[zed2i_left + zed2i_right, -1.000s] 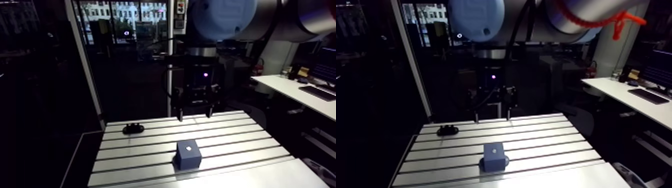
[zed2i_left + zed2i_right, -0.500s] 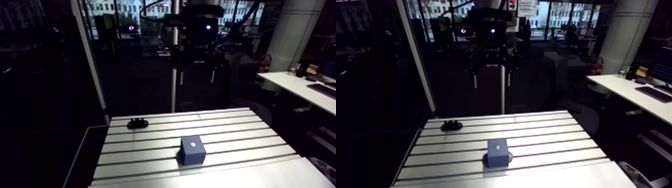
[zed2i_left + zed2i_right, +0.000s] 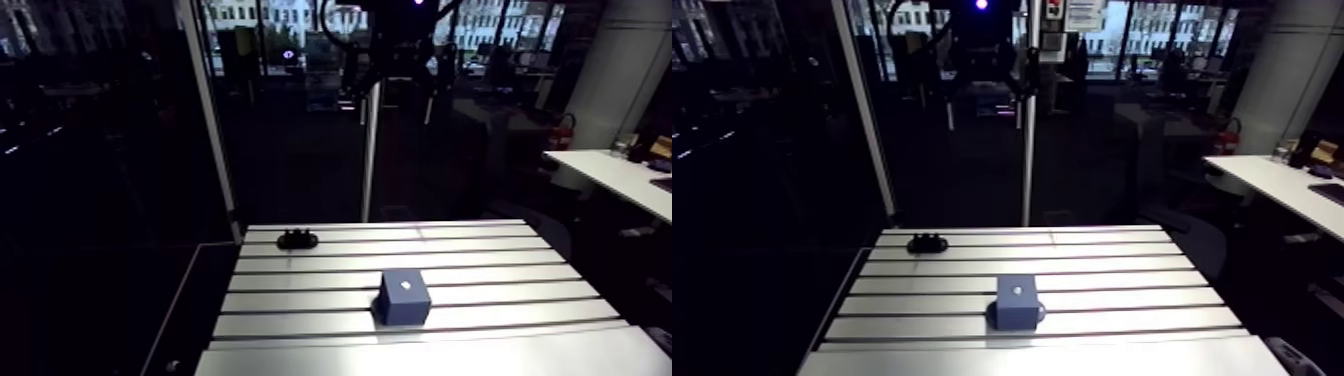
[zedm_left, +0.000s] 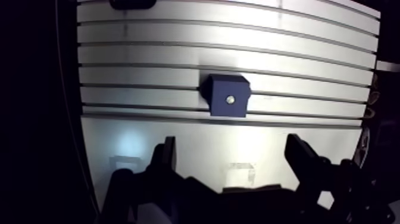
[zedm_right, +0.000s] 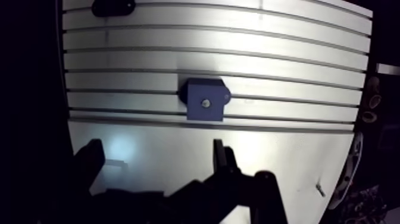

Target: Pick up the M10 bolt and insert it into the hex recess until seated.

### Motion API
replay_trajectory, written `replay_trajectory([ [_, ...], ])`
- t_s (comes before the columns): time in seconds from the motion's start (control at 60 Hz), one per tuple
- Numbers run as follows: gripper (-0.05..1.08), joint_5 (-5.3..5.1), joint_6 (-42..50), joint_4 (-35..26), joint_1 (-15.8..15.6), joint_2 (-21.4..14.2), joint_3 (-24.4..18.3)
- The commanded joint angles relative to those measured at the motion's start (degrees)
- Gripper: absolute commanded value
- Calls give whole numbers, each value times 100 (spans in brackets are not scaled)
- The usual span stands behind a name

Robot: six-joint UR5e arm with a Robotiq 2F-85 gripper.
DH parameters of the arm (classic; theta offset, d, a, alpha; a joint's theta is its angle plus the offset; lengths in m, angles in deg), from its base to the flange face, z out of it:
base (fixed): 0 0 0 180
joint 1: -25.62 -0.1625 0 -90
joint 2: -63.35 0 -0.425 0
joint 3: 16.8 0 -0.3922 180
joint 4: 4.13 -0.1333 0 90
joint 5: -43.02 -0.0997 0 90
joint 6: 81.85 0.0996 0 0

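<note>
Slotted table (image 4: pixel 178 36), blue block (image 3: pixel 404 297), bright spot (image 4: pixel 229 100) in its top

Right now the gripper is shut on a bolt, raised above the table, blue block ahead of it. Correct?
No. The wrist view shows the gripper open and holding nothing. The rest holds: it is raised above the table, with the blue block ahead of it.

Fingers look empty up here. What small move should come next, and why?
Probably a little further up or staying raised, as the bolt already seems to sit in the blue block. The gripper hangs high, fingers open and empty; the blue block shows a bright spot on top.
</note>
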Motion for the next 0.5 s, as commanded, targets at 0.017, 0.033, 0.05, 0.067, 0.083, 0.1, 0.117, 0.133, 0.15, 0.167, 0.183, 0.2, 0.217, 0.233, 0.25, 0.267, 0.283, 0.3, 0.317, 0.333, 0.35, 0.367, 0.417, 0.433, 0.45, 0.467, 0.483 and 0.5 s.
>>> replay_trajectory([
  [0.017, 1, 31, 82, -21, -103, -27, -159],
  [0.033, 1, 40, 82, -21, -97, -20, -158],
  [0.05, 1, 40, 82, -21, -97, -20, -158],
  [0.067, 1, 41, 83, -21, -96, -19, -143],
  [0.083, 1, 49, 83, -21, -96, -19, -125],
  [0.1, 1, 49, 83, -21, -96, -19, -125],
  [0.117, 1, 49, 83, -21, -96, -19, -125],
  [0.133, 1, 50, 83, -14, -96, -19, -115],
  [0.15, 1, 50, 83, -14, -96, -19, -115],
  [0.167, 1, 58, 83, -13, -103, -19, -114],
  [0.183, 1, 58, 83, -13, -103, -19, -114],
  [0.2, 1, 51, 75, -12, -104, -19, -114],
  [0.217, 1, 51, 75, -12, -104, -19, -114],
  [0.233, 1, 50, 74, -12, -105, -19, -114],
  [0.25, 1, 50, 74, -12, -105, -19, -114],
  [0.267, 1, 43, 74, -12, -105, -19, -114],
  [0.283, 1, 43, 74, -12, -105, -19, -114],
  [0.3, 1, 42, 74, -12, -105, -12, -114],
  [0.317, 1, 41, 74, -12, -105, -3, -106],
  [0.333, 1, 41, 74, -12, -105, -3, -106],
  [0.35, 1, 34, 74, -12, -105, 6, -97],
  [0.367, 1, 34, 74, -12, -105, 6, -97],
  [0.417, 1, 25, 74, -4, -105, 16, -87],
  [0.433, 1, 25, 74, -4, -105, 16, -87],
  [0.45, 1, 24, 74, 4, -105, 16, -80],
  [0.467, 1, 9, 74, 5, -105, 16, -79],
  [0.483, 1, 9, 74, 5, -105, 16, -79],
  [0.5, 1, -1, 74, 5, -105, 16, -78],
])
